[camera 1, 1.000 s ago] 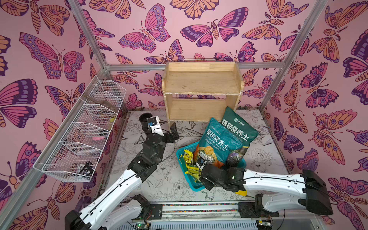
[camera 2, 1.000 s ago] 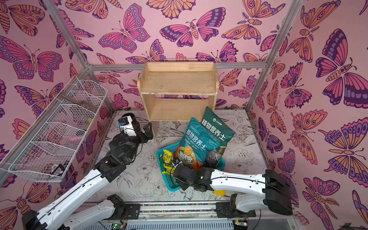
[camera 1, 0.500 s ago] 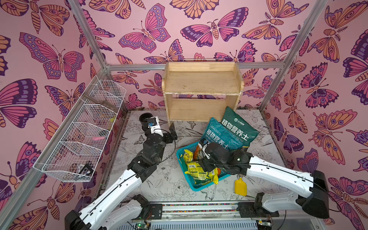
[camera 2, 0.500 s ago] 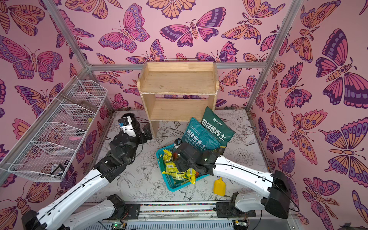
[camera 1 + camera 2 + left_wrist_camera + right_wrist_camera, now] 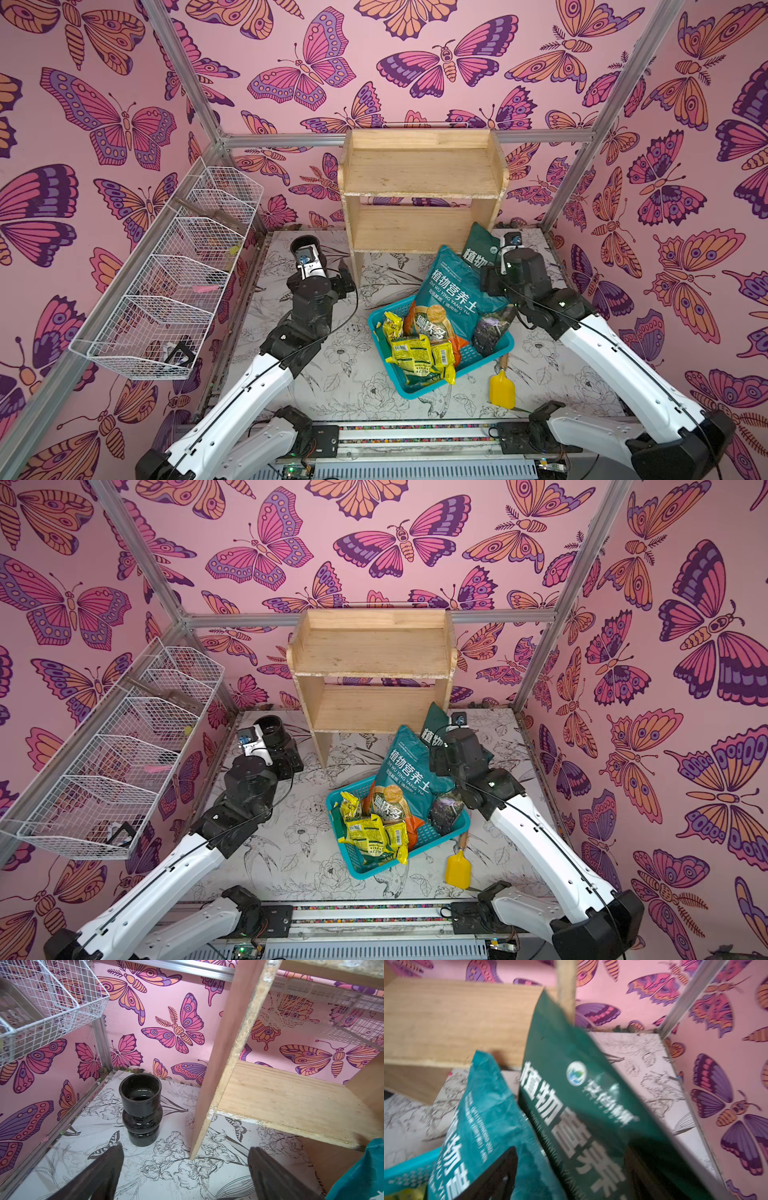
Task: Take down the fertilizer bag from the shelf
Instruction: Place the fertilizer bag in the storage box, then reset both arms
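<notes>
One shelf, both tiers bare, stands far centre. Two fertilizer bags are down, long axes tilted up toward it: the teal bag leans in the one blue basket, and the dark green bag leans behind it in the same basket. The right gripper, jaws apart, is nearest, with the bag tops just ahead. The left gripper, jaws also apart, sits well left.

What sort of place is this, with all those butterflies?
Probably a robot test booth staged as a garden corner: two white arms, butterfly-papered panels in an aluminium frame, and a yellow trowel beside a teal basket.
</notes>
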Robot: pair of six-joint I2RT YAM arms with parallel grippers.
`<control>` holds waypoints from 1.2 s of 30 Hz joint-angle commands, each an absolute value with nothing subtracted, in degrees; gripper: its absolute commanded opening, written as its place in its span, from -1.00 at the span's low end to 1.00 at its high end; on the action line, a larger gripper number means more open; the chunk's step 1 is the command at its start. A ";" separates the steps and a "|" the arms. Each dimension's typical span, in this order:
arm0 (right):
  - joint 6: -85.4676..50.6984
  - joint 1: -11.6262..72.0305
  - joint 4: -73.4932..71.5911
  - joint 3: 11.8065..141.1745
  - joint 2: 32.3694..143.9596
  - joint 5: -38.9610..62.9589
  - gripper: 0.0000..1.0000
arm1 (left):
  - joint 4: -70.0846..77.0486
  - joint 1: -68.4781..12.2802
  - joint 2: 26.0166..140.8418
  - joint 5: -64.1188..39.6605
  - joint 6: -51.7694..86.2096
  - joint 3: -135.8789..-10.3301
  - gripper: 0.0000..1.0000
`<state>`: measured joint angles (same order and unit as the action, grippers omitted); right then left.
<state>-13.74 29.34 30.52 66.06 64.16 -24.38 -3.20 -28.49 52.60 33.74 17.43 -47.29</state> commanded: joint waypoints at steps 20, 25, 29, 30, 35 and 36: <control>-10.76 4.05 20.45 60.66 67.70 -37.68 0.75 | -2.57 -0.62 56.57 35.40 10.59 -35.12 1.00; -11.25 -0.34 11.13 52.67 70.81 -34.65 0.75 | 5.95 3.57 59.67 30.84 9.40 -30.20 1.00; -11.77 -0.30 4.38 46.51 74.89 -33.06 0.76 | 14.21 3.64 62.67 26.87 7.81 -27.27 1.00; -11.71 -0.29 2.31 45.00 76.00 -31.74 0.76 | 15.32 3.66 63.96 26.34 7.40 -27.11 1.00; -9.13 -0.37 -8.15 40.29 83.48 -28.70 0.77 | 19.04 3.61 70.35 24.00 6.53 -27.37 1.00; -8.74 -0.40 -11.36 39.22 83.99 -27.35 0.77 | 20.71 3.67 71.08 23.51 6.54 -26.98 1.00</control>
